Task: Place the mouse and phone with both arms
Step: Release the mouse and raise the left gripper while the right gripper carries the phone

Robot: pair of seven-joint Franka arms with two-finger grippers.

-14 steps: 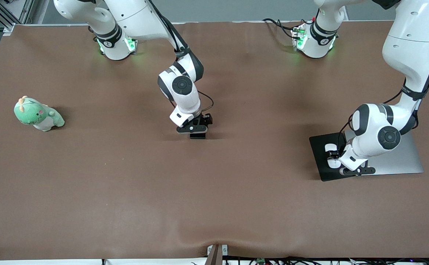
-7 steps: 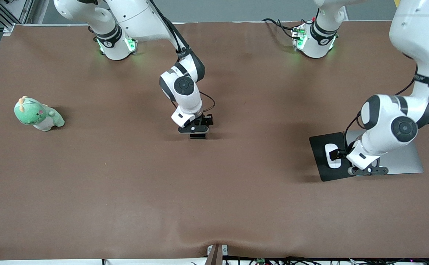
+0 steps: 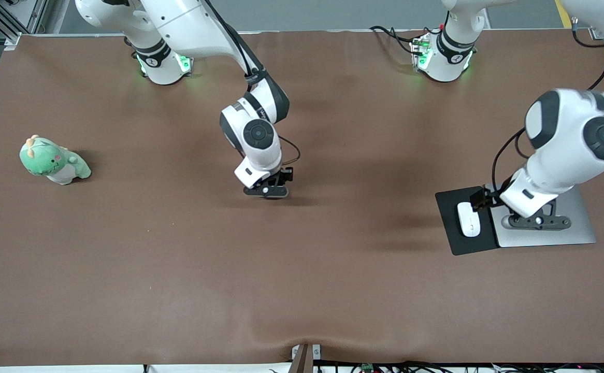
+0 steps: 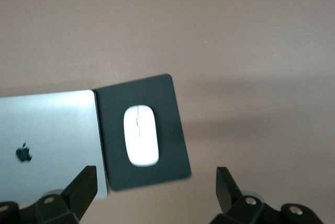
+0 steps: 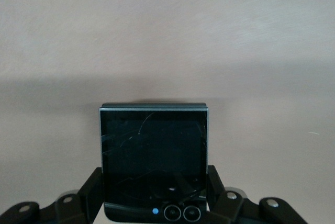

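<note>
The white mouse [image 3: 469, 218] lies on a black mouse pad [image 3: 457, 243] toward the left arm's end of the table. In the left wrist view the mouse [image 4: 140, 135] sits mid-pad [image 4: 175, 161], untouched. My left gripper [image 3: 537, 223] hangs open and empty over the silver laptop [image 3: 579, 228] beside the pad; its own view shows the left gripper [image 4: 154, 181] spread wide. My right gripper [image 3: 265, 191] is over the table's middle, shut on the black phone [image 5: 153, 156], one finger on each side edge of it around the right gripper [image 5: 154, 185]. The front view hides the phone under that hand.
A green plush dinosaur [image 3: 53, 161] stands toward the right arm's end of the table. The closed laptop [image 4: 47, 135] touches the pad's edge. Brown cloth covers the table [image 3: 302, 269], with a cable post at its near edge [image 3: 302, 357].
The left gripper has risen off the mouse and drifted over the laptop, leaving the mouse on the pad. The right gripper has closed on the phone.
</note>
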